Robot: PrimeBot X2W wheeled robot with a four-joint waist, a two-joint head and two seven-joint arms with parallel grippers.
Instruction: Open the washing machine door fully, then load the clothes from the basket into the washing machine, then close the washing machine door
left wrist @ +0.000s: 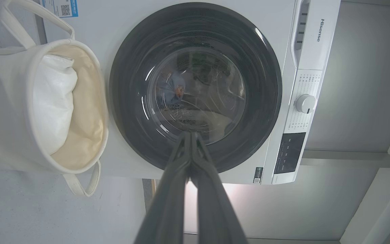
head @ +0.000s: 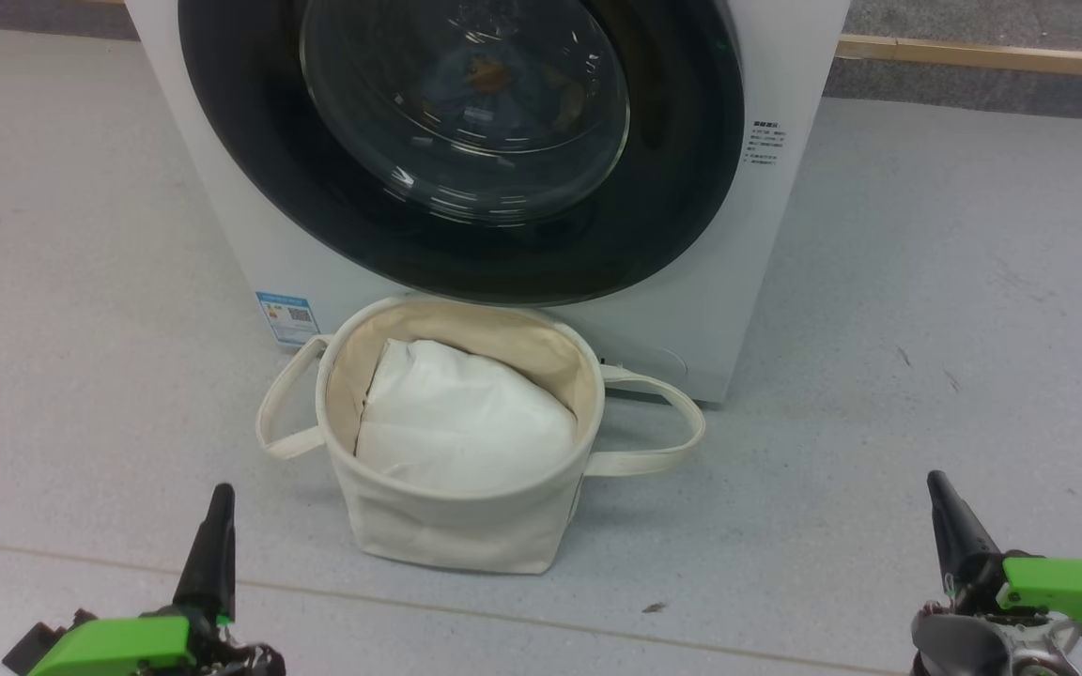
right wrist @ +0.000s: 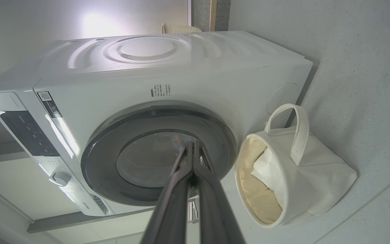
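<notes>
just before the washing machine [head: 719,272] — basket [head: 447,526], open floor [head: 81,376] both sides.

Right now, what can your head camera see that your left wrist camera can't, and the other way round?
Head view adds: the right end effector, shut, low at the right, and a wooden strip at the top right.
Left wrist view adds: the knob, the dark panel and the brand name.
Both share: the machine with its door shut, the blue label, the basket holding a white bundle, and the shut left end effector.
</notes>
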